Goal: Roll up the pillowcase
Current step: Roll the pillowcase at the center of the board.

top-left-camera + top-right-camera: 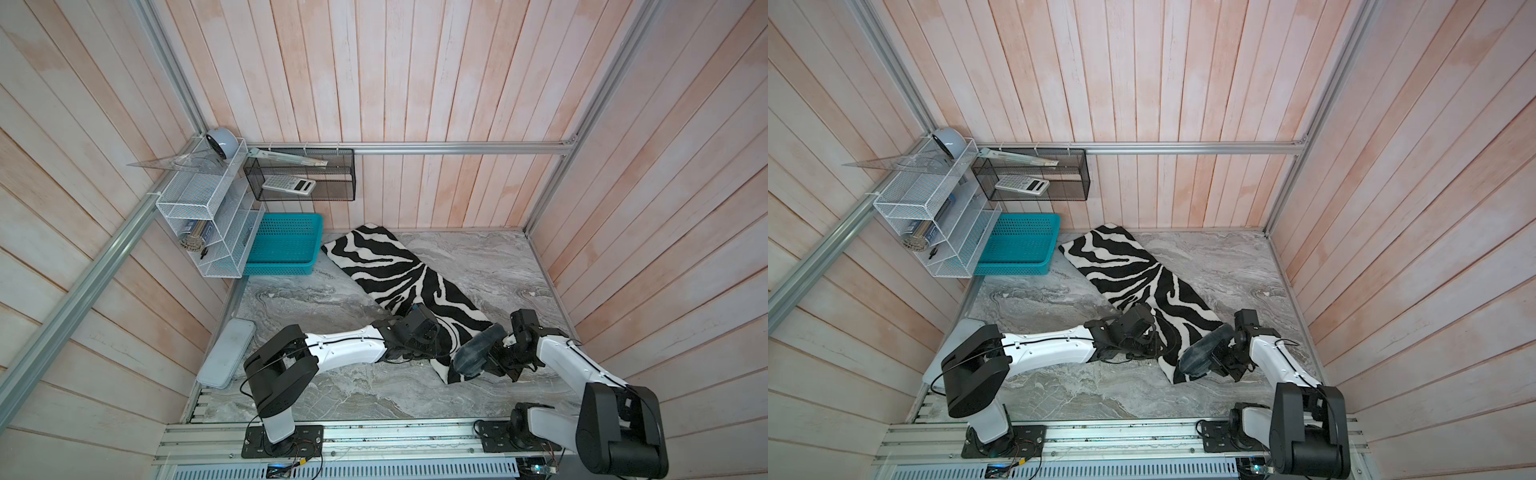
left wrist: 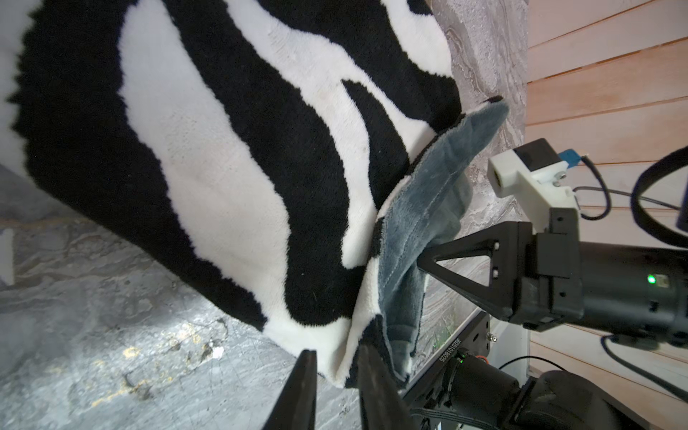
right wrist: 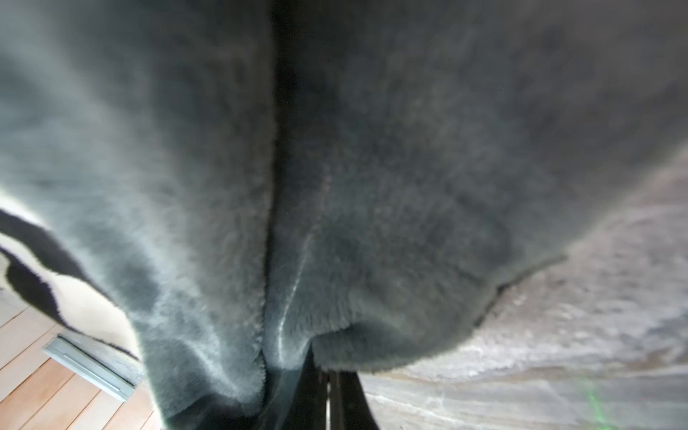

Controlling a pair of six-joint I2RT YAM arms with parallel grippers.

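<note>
Slippage is the risk: the pillowcase (image 1: 386,266) lies diagonally on the bench (image 1: 332,395), left claw (image 2: 337,376) part open above its near corner, right claw (image 3: 327,376) clenched on the upturned grey edge, where thick plush may pull free.

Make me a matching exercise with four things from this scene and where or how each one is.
Things: 1 pillowcase; 2 teal perforated basket; 3 calculator; 4 right gripper.
States: A inside the black mesh rack; B closed on a lifted grey fold; C stripes up on the table; D beside the white wire shelf.
Pairs: 1-C, 2-D, 3-A, 4-B.
</note>
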